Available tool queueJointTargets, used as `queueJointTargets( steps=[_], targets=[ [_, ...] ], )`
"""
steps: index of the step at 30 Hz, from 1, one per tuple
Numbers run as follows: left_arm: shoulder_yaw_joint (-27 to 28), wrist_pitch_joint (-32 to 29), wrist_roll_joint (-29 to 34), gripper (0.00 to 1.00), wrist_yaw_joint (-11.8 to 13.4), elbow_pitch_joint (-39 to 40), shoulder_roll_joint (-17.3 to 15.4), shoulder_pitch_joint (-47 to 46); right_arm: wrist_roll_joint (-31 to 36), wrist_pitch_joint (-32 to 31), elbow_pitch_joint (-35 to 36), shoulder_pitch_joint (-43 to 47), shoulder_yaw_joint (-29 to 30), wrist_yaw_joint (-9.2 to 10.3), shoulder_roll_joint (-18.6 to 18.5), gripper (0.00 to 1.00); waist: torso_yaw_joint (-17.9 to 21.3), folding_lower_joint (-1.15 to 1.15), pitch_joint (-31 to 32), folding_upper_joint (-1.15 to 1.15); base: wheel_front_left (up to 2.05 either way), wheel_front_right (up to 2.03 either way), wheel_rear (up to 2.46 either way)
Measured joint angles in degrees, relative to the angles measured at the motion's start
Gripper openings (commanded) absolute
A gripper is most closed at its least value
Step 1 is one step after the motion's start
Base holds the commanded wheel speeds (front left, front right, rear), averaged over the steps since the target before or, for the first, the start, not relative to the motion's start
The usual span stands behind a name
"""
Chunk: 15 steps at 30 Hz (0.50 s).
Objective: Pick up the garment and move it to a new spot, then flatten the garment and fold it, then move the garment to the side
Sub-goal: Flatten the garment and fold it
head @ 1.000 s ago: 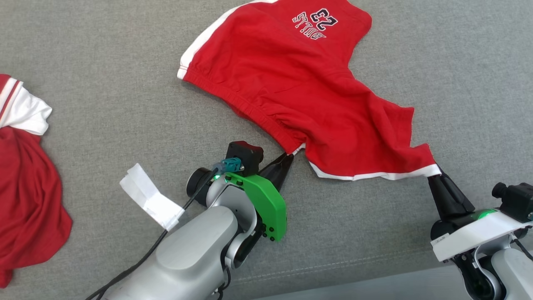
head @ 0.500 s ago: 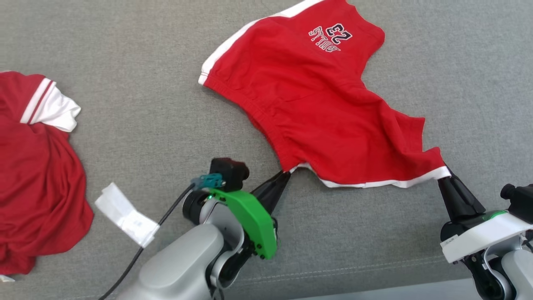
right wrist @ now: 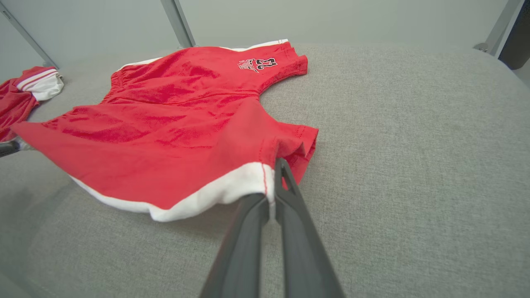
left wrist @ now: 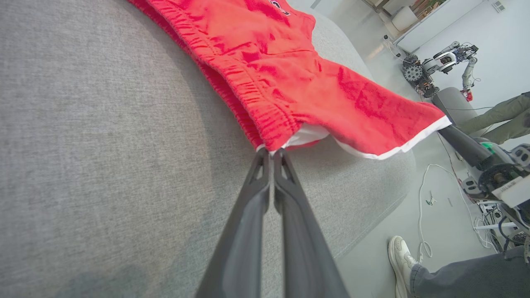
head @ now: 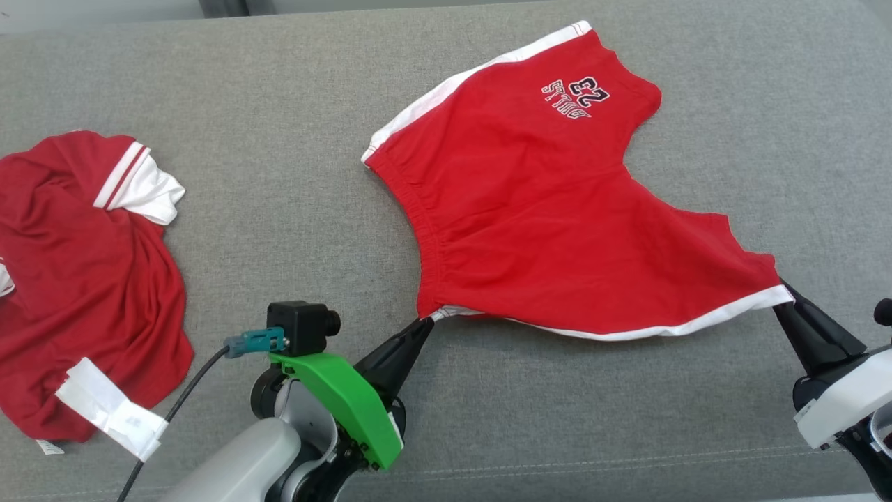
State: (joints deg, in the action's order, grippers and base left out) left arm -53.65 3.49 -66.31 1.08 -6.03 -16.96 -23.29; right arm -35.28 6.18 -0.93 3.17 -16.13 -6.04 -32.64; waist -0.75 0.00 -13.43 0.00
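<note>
The garment is a pair of red shorts with white side stripes and a "23" print, spread on the grey cushion. My left gripper is shut on the waistband corner at the shorts' near left. At the near right, my right gripper is shut on the white-trimmed corner. The near edge is stretched between the two and lifted a little off the cushion. The far leg with the print rests on the cushion.
A second red and white garment lies crumpled at the left with a white label at its near edge. In the left wrist view a person's shoe and trouser leg stand on the floor beyond the cushion's edge, by cables and another robot.
The head camera has tilted, so the whole scene sits lower and further right in the picture. Both grippers keep their grip, and the shorts' near edge has been drawn tauter and flatter.
</note>
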Motion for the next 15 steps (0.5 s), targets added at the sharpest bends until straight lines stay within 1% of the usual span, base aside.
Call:
queueJointTargets(
  steps=[3, 6, 12, 15],
  targets=[
    [0.6, -0.5, -1.3, 0.0, 0.0, 3.1, -1.8, 1.9, -0.7, -1.7, 2.4, 0.5, 1.1, 0.0, -1.6, 0.0, -0.2, 0.0, 1.0, 0.0, 0.0, 0.0, 0.0],
    [0.7, -1.2, -2.1, 0.0, 0.5, 6.3, -2.7, 4.2, -0.9, -3.4, 4.7, 0.9, 2.3, 0.08, -3.6, 0.0, -0.3, 0.0, 2.0, 0.0, 0.0, 0.0, 0.0],
    [2.1, -1.4, -4.8, 0.0, 2.7, 12.2, -5.7, 8.9, -3.6, -7.6, 10.1, 5.7, 1.8, 0.15, -4.4, 0.0, -0.3, 0.0, 3.6, 0.0, 0.0, 0.0, 0.0],
    [3.2, -0.8, -5.1, 0.0, 3.6, 14.7, -7.0, 11.3, -4.6, -9.1, 13.1, 8.2, 2.1, 1.37, -4.8, 0.0, -0.2, 0.0, 3.8, 0.0, 0.0, 0.0, 0.0]
  ],
)
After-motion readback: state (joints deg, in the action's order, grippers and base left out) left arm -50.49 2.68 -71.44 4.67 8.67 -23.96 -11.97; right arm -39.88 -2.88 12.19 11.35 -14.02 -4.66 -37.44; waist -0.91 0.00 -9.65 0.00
